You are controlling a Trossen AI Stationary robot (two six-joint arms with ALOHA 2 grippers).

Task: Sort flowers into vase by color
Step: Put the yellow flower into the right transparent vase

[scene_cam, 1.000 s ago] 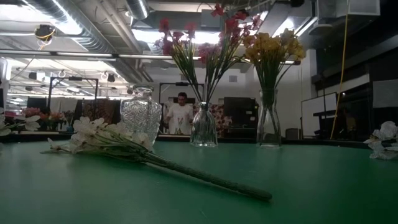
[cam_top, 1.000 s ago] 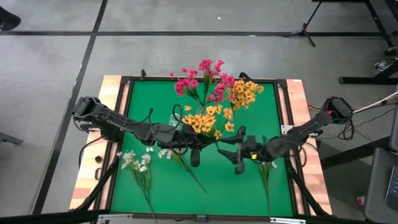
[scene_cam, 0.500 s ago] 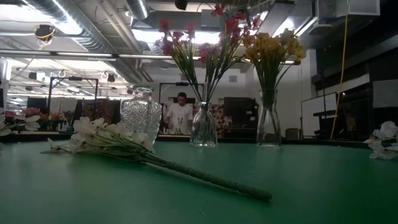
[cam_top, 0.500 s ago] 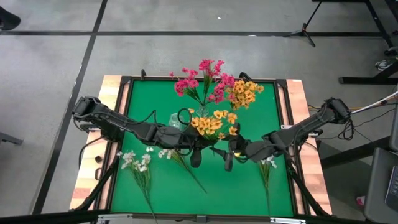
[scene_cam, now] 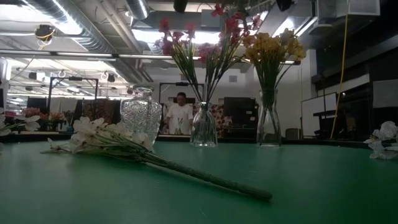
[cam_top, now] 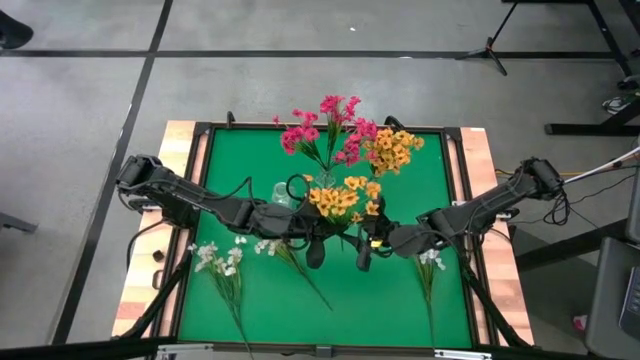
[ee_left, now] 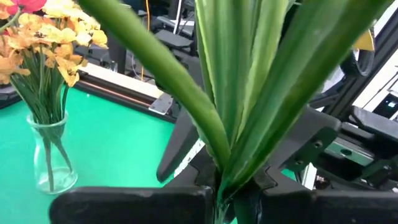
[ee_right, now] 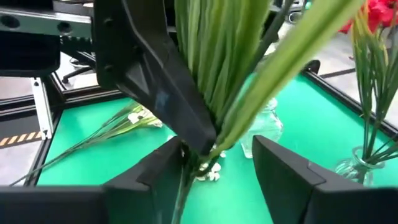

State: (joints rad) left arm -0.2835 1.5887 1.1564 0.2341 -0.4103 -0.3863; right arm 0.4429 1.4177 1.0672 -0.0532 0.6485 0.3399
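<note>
A yellow-orange sprig [cam_top: 345, 198] stands above the table's middle with my left gripper [cam_top: 330, 235] shut on its green stem [ee_left: 249, 93]. My right gripper [ee_right: 214, 180] is open, one finger on each side of that stem, just below the left gripper's finger [ee_right: 155, 93]. At the far side, magenta-pink flowers [scene_cam: 199, 43] stand in a slim glass vase [scene_cam: 204, 127] and yellow-orange ones [scene_cam: 270, 46] in another vase [scene_cam: 268, 124]. A round cut-glass vase [scene_cam: 140, 115] holds nothing. White sprigs [cam_top: 222, 265] [cam_top: 285, 255] [cam_top: 428, 268] lie flat on the green mat. My left gripper pinches the sprig's lower stem [ee_left: 222, 177], where the leaves gather, between its two fingers. The fingers come nearly level from the table's left and lie across the stem. The sprig rises from the hold, tilted, blossoms on top, lifted clear of the table. My right gripper: the stem [ee_right: 189, 165] runs close beside one finger [ee_right: 158, 180]; whether they touch I cannot tell.
The green mat [cam_top: 250, 170] has a dark raised frame and wooden side strips [cam_top: 175, 180]. One white sprig's long stem [scene_cam: 205, 177] lies across the near middle. A person [scene_cam: 180, 115] stands in the room behind the table.
My right gripper has moved toward the table's left, up to the held sprig, and has tipped from a slant to nearly level. My left gripper has tipped a little, and the sprig's blossoms have swung slightly toward the right.
</note>
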